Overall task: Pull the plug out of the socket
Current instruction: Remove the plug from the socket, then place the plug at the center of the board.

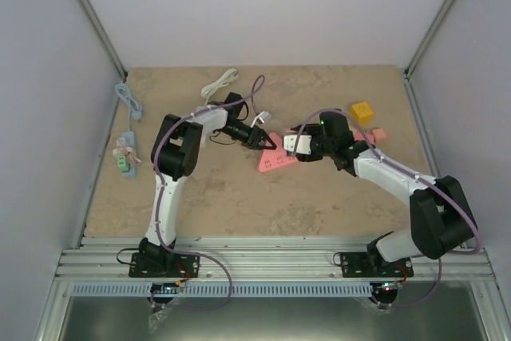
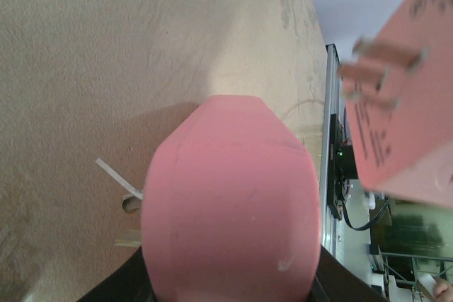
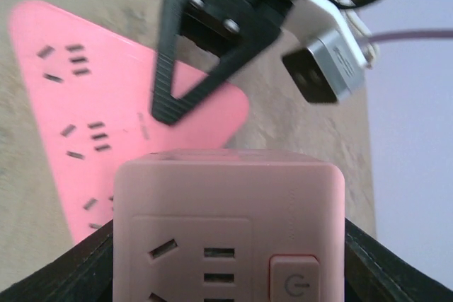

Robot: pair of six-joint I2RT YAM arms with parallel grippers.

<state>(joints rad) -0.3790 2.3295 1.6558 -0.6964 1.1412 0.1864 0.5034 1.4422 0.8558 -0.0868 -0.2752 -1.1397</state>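
Observation:
The pink triangular socket strip (image 1: 275,160) lies mid-table. My left gripper (image 1: 261,140) is shut on its rounded corner, which fills the left wrist view (image 2: 230,203). My right gripper (image 1: 299,146) is shut on the pale pink cube plug (image 3: 228,217), which has outlets and a power button on its face. In the left wrist view the plug (image 2: 414,104) hangs at the upper right with its bare metal prongs (image 2: 382,58) in the air, apart from the strip. In the right wrist view the strip's outlet face (image 3: 85,118) lies below, with the left gripper's black finger (image 3: 205,54) on it.
A yellow cube (image 1: 362,111) and small pink blocks (image 1: 378,134) lie behind the right gripper. A white cable (image 1: 221,82) lies at the back. A small power strip (image 1: 125,153) with a light blue cable (image 1: 128,101) lies along the left edge.

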